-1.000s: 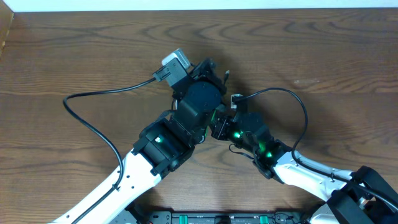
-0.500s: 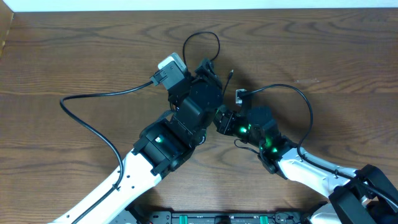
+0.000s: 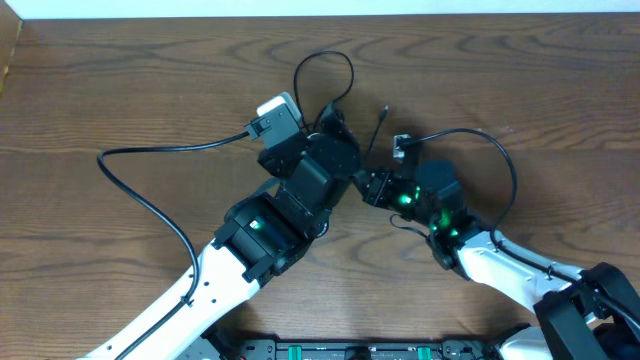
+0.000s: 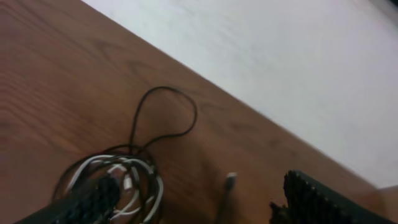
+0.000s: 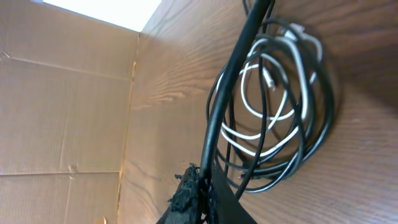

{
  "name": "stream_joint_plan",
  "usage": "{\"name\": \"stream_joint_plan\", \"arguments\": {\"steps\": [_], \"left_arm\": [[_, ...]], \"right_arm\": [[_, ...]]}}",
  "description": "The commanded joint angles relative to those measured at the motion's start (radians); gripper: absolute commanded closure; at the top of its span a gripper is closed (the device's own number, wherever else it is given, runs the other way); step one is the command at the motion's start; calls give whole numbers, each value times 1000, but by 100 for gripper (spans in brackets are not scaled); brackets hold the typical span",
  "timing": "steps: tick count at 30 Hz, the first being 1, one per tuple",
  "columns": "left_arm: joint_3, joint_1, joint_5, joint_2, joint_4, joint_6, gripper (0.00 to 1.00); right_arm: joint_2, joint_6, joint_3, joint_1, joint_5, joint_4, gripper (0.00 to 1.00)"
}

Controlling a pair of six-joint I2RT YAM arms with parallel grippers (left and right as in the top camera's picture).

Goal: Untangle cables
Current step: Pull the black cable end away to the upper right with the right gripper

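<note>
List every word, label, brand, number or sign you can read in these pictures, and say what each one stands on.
None: no text can be read in any view.
The table, the black cable, the white cable and the cardboard show no print.
The green lights on the right arm are plain glows, not signs.

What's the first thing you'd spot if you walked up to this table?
A messy coil of black cable and white cable sits in the middle of the table. The right gripper pinches the black cable, while the left gripper hangs wide open above the coil.
</note>
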Motion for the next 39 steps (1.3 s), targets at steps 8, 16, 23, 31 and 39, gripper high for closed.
{"name": "stream_joint_plan", "arguments": {"steps": [8, 16, 23, 31, 39], "left_arm": [[29, -2, -125, 5, -222, 39, 14], [29, -2, -124, 8, -346, 39, 14], [29, -2, -124, 25, -353, 39, 14], [28, -2, -124, 30, -353, 39, 14], [28, -2, -124, 30, -353, 39, 14]], "right_arm": [[-10, -20, 10, -149, -159, 52, 99], [-69, 37, 10, -243, -222, 193, 99], [-171, 71, 10, -312, -250, 222, 99], [-343, 101, 10, -397, -250, 222, 99], [-466, 149, 10, -464, -245, 223, 99]]}}
